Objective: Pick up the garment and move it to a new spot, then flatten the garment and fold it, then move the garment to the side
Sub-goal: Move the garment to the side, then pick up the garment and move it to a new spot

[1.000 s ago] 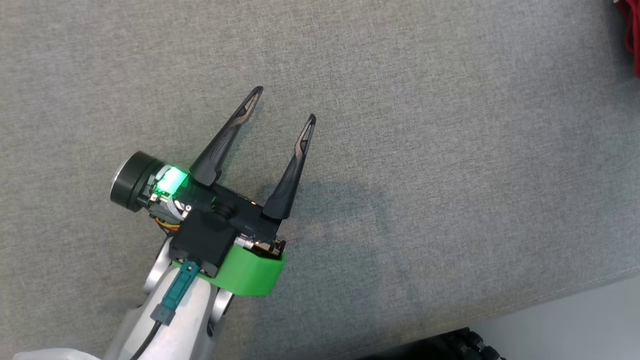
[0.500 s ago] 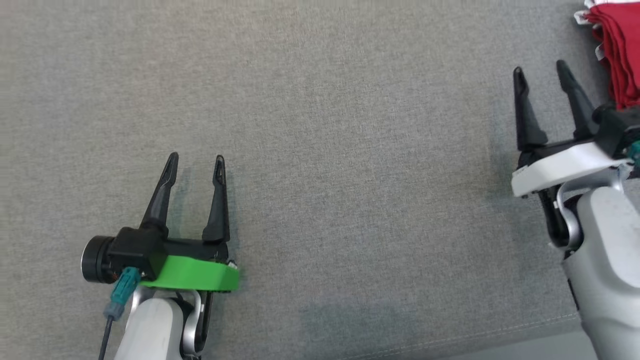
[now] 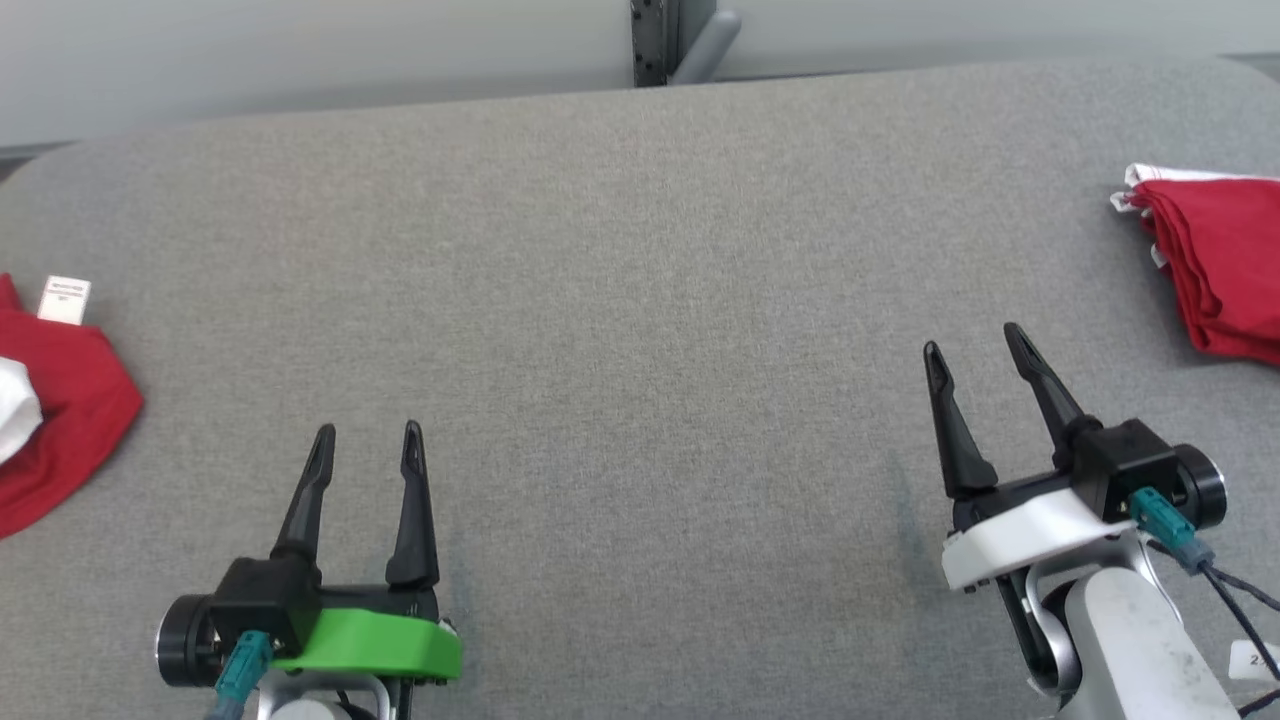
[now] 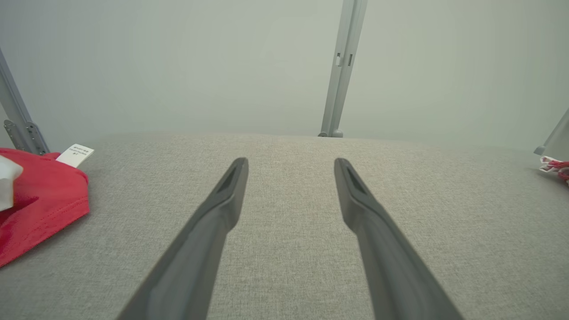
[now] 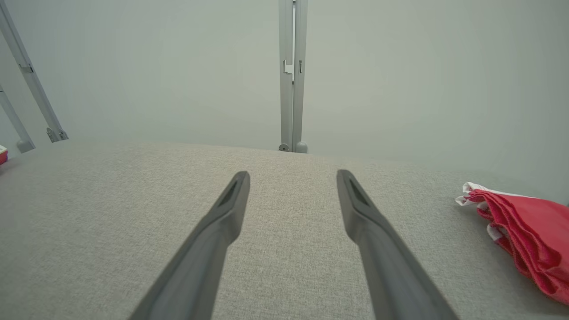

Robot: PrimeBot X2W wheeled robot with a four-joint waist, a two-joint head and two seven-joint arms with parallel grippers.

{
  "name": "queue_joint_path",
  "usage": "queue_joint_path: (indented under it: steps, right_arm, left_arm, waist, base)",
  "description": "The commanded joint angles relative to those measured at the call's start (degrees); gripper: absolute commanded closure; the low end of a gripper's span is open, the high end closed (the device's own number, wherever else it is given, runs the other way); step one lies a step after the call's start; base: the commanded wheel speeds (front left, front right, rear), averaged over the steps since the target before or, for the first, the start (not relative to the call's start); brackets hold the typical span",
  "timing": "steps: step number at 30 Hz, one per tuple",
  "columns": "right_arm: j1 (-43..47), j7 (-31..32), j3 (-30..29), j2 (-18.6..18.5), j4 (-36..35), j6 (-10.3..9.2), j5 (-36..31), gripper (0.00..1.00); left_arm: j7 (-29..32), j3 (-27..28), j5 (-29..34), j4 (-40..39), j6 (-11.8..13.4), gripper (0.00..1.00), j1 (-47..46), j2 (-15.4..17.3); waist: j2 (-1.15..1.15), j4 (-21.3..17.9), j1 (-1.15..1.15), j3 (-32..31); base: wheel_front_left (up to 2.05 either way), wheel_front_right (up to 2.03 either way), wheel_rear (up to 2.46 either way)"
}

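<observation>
A crumpled red garment (image 3: 60,420) with a white label lies at the left edge of the grey table (image 3: 640,300); the left wrist view catches it too, red garment (image 4: 40,204) at the left. A folded red and white garment (image 3: 1215,265) rests at the right edge, seen as the folded garment (image 5: 529,231) in the right wrist view. My left gripper (image 3: 367,435) hovers open over the front left of the table, holding nothing. My right gripper (image 3: 972,340) is open over the front right, also holding nothing, to the left of the folded garment.
A pale wall runs behind the table with a grey metal post (image 3: 665,40) at its middle. Slanted frame struts (image 5: 31,80) stand at the far left. The broad middle of the grey surface lies between my two grippers.
The head camera has swung up and back, bringing both garments and the far table edge into view. Both grippers now sit low in the picture, still open.
</observation>
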Motion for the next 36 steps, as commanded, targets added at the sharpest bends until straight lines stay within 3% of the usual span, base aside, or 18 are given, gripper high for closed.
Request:
queue_joint_path:
  steps: [1, 13, 36]
  right_arm:
    - [2.29, -0.17, -0.68, 0.82, -1.10, -0.08, -1.23, 0.00]
    - [13.48, -0.17, -3.22, 3.84, -5.91, -0.08, -4.59, 0.00]
    - [16.93, -0.17, -3.17, 4.03, -5.96, -0.08, -0.09, 0.00]
  left_arm:
    - [0.01, -0.14, 0.52, -0.44, 0.41, 0.00, 2.21, -0.07]
    - [0.02, -0.74, 2.00, -0.60, -1.68, 0.00, 9.85, -0.06]
    - [0.01, -1.56, 3.31, -0.06, -1.14, 0.00, 10.44, -0.07]
  waist:
    - [0.00, 3.02, 0.00, -7.24]
    - [0.00, 2.63, 0.00, -11.69]
    - [0.00, 2.70, 0.00, -12.63]
  base:
    - [0.00, 0.00, 0.00]
    - [0.00, 0.00, 0.00]
    - [0.00, 0.00, 0.00]
